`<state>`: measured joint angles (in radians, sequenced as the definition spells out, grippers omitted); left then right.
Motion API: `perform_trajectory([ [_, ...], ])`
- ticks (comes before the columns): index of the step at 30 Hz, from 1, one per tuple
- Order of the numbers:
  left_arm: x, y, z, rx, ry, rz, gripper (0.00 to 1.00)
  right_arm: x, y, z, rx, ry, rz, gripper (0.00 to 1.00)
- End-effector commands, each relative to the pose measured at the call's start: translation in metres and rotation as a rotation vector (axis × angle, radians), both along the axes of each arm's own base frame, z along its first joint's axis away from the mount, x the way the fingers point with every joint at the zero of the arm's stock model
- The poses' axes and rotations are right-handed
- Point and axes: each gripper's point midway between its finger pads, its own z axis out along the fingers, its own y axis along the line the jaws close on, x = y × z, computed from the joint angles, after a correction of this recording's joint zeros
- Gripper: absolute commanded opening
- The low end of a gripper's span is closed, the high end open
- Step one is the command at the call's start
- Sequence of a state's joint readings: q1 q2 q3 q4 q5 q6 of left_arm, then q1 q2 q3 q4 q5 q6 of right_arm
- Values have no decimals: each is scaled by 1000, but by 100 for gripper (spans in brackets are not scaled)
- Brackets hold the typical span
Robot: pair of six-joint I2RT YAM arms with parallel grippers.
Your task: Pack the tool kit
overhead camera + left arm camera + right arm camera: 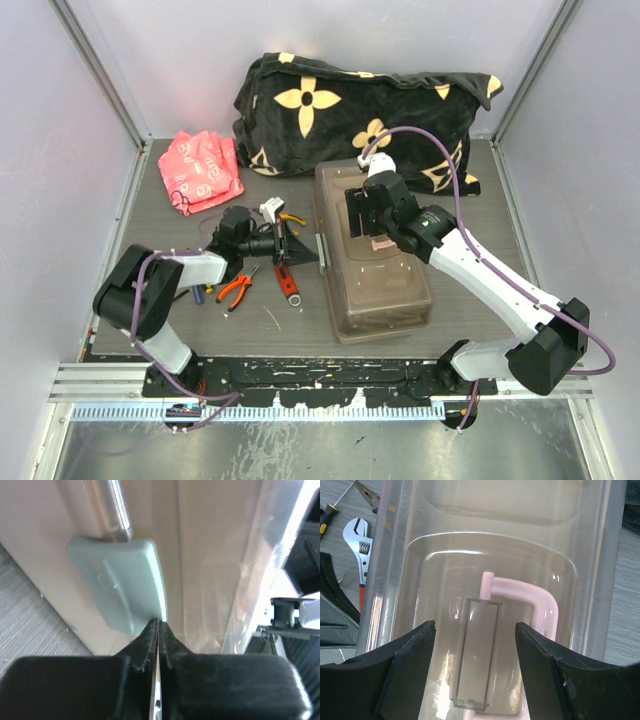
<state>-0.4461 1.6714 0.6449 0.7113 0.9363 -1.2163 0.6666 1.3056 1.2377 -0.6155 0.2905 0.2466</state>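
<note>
**Left fingers nipped at the latch, right jaws wide over the lid**

The left gripper has its black fingers drawn almost together, with only a thin slit between them. Their tips touch the lower edge of the pale grey-green plastic latch; whether they pinch any of it cannot be told. The latch sits on the side wall of the large rectangular translucent grey-brown plastic toolbox. The toolbox lies straight ahead of this gripper with its lid closed.

The right gripper hangs over that lid with its jaws wide apart and nothing held. Directly below it, the curved pale pink handle lies flat in the lid's recess, nearer one finger than the other.

On the grey table, the red-handled silver adjustable wrench lies just beside the left gripper, on the side towards the arm bases. The orange-handled pliers lie further back, alongside the left forearm.

Beyond the right gripper, past the far end of the toolbox, is the black plush blanket with cream flower shapes. A crumpled pink plastic bag lies well apart from the left gripper, on its far side.
</note>
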Motion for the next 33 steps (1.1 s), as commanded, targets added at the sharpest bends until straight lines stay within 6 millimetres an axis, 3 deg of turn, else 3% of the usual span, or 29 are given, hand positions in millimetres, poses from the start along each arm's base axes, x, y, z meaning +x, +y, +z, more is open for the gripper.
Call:
perform_trajectory([
  [1,-5,1,13,54,-80,-34,0,-16,-10,-24,-39,84,-9,70],
  [4,-6,2,15,61,-101,-36,0,-17,-9,-25,-32,85,-7,70],
  [5,-6,3,12,72,-109,-34,8,-18,-9,-24,-29,85,-7,70],
  [8,-5,5,2,91,-115,-28,51,-20,-10,-26,-32,87,-2,70],
  [9,-5,5,1,90,-116,-27,60,-20,-10,-26,-34,89,0,70],
  [14,5,15,8,68,-116,31,81,-23,-15,-31,-50,95,-1,71],
  [26,27,3,13,-146,-129,81,83,-20,-11,-37,-61,113,8,71],
  [33,43,-1,-2,-201,-114,126,80,-20,-13,-42,-81,124,7,71],
])
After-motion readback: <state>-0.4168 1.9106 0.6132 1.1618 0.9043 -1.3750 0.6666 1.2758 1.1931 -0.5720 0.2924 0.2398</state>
